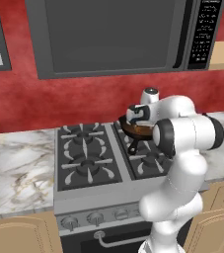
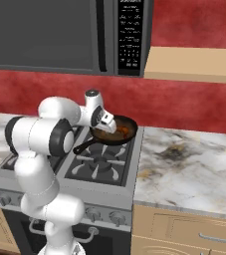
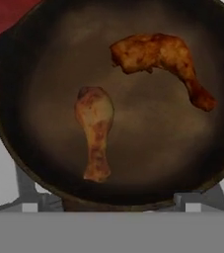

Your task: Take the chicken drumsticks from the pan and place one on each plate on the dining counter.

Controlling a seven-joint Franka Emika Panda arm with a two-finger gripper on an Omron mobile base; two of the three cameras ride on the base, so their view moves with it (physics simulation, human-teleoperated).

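Pan sits on rear burner of stove; seen from the right base view it is on the stove's back right grate, handle running toward 7 o'clock. Inside brownish, rim dark.

Two drumsticks in pan, apart, not touching. In hand view: drumstick no. 1 lies left of ctr, thick end at 12 o'clock, bone end at 6 o'clock. Drumstick no. 2 lies at approx. 1 o'clock from no. 1, thick end toward 9 o'clock, thin end toward 4 o'clock, nearer pan wall. From the right base view, orange meat visible at pan's right side.

Gripper hangs over the pan, just above its near-left portion, pointing down into it. Fingers spread to full width, nothing betw. them; no contact w/ either drumstick or w/ pan.

Arm bent over stove front. Microwave mounted above stove on red wall. Marble worktop adjoins stove both sides.
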